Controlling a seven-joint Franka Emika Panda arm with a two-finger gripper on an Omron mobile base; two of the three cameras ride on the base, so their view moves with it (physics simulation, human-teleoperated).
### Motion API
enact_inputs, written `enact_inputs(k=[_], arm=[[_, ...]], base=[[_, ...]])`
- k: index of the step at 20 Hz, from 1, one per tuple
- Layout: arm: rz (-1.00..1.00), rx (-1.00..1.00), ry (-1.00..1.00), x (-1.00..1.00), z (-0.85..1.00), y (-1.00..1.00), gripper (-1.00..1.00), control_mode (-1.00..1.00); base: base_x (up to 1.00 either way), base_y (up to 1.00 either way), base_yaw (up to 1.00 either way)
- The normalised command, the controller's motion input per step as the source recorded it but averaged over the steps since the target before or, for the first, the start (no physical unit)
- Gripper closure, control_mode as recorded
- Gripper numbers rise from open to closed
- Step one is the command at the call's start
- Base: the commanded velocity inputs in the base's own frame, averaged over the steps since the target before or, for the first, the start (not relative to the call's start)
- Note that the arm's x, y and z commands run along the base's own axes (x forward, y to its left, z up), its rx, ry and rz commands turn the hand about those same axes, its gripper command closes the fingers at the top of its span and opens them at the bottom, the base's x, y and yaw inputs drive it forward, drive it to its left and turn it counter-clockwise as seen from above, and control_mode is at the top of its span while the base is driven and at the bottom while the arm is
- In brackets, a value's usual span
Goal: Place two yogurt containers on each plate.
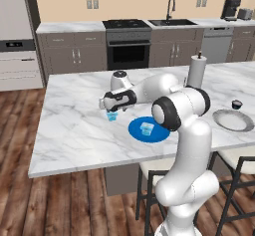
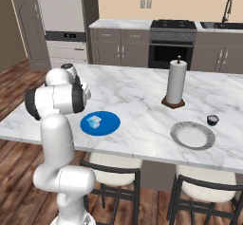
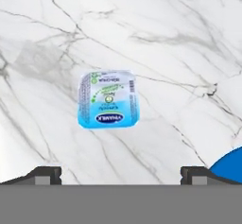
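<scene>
white marble island (image 1: 74, 130) amid dark cabinets and wood floor (image 1: 20, 200); tool (image 3: 121, 173) spread wide above a blue yogurt cup (image 3: 109, 99).

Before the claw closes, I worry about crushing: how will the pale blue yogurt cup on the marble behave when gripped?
The yogurt cup looks small and thin-walled, so it is probably light and may dent under a hard squeeze. Squat and flat-lidded, it seems unlikely to tip or roll. On the smooth marble counter it could slide if nudged.
</scene>
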Motion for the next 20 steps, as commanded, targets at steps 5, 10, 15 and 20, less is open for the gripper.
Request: enact_inputs(k=[5, 10, 15, 20], arm=[[-0.03, 0.0, 0.0, 0.16, -0.16, 0.01, -1.0, -1.0], [-0.01, 0.0, 0.0, 0.18, -0.14, 0.01, -1.0, -1.0], [0.0, 0.0, 0.0, 0.18, -0.14, 0.0, -1.0, -1.0], [0.0, 0.0, 0.0, 0.14, -0.08, 0.0, -1.0, -1.0]], base=[[0.0, 0.0, 0.0], [0.0, 0.0, 0.0], [0.0, 0.0, 0.0], [0.0, 0.0, 0.0]])
